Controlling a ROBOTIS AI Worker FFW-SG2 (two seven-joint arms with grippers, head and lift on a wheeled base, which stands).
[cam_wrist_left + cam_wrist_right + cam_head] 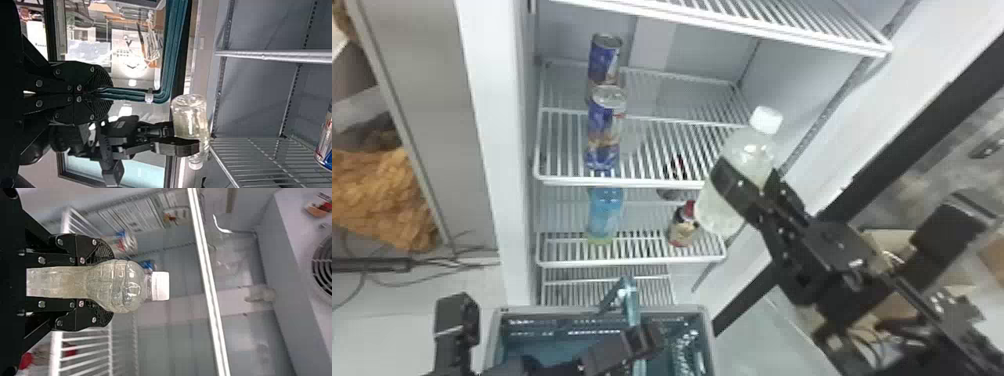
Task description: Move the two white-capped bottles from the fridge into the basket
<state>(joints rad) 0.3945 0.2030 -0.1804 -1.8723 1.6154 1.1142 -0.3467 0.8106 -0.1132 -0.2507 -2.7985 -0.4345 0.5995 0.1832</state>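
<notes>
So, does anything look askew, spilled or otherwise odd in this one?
Nothing serious stands out. The bottle sits between the right tool's fingers with its white cap on, and I see no spill. The only untidy spot is outside the fridge, where loose cables straggle across the floor.

the right arm (842,250) slants in from the lower right of the head view, the right gripper (751,176) right of centre, its 2 flat black fingers parted but clamped on a load. the left arm (557,369) lies along the bottom edge, the left gripper (647,342) at bottom centre, 2 fingers pinched nearly together.
</notes>
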